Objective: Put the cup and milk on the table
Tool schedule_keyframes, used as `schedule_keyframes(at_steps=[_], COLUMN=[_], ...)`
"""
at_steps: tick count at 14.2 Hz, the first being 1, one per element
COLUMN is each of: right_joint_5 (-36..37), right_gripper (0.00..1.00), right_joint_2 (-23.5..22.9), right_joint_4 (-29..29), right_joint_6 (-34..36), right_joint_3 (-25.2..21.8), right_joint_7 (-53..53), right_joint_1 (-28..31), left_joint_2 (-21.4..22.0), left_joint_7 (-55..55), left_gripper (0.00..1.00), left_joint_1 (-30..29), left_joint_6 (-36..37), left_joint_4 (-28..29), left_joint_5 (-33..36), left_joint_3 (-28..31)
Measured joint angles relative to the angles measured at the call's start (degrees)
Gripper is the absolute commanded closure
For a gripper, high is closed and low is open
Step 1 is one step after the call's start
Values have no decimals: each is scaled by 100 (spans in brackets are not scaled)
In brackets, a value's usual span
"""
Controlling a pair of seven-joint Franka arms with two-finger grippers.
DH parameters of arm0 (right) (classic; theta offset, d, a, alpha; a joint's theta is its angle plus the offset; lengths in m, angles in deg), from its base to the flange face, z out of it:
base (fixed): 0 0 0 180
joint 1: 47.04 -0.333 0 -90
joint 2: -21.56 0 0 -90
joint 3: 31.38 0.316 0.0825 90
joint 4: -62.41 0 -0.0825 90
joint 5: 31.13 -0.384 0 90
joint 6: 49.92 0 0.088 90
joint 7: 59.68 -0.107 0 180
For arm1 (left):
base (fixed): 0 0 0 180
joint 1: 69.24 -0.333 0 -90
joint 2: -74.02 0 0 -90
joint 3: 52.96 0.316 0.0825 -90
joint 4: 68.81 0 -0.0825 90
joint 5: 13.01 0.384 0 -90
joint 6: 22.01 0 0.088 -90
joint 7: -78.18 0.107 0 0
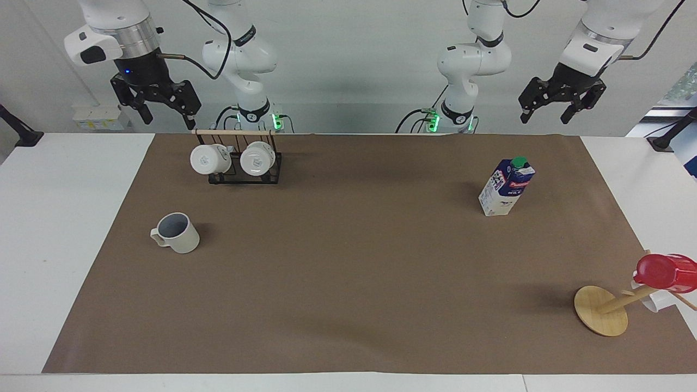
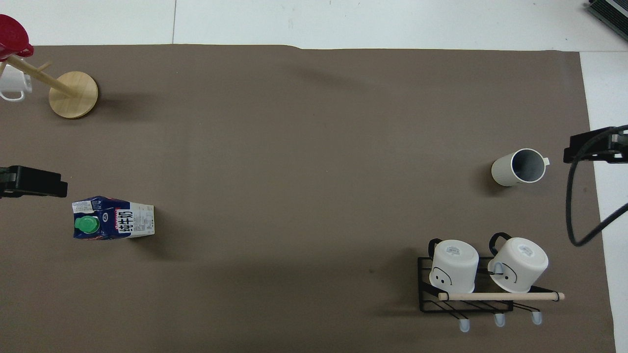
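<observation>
1. While both arms wait raised at the robots' edge of the table, the left gripper and right gripper hang with fingers spread, holding nothing.
2. Cup stands upright on the brown sheet toward the right arm's end, near the sheet's edge, handle pointing at that edge.
3. Milk stands upright toward the left arm's end.
4. Wide bare sheet lies between cup and milk.
5. Mug rack sits nearer the robots than the cup; wooden mug tree stands at the sheet's corner farthest from the robots.
</observation>
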Motion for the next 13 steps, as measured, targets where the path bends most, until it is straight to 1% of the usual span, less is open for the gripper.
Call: schedule_keyframes(at_steps=[5, 13], right_joint_5=[-61, -61], right_gripper=[0, 0], right_joint_2=[3, 3], right_joint_4=[0, 0], right_joint_6=[128, 132], right_joint_3=[0, -50], right_joint_7=[0, 0], right_joint_1=[2, 35], left_joint_2=[0, 0], left_joint_7=[0, 0], left_gripper=[0, 0], left_joint_1=[0, 0], left_joint_6=[0, 0], left_joint_4=[0, 0], left_joint_5=[0, 0], left_joint_3=[0, 0])
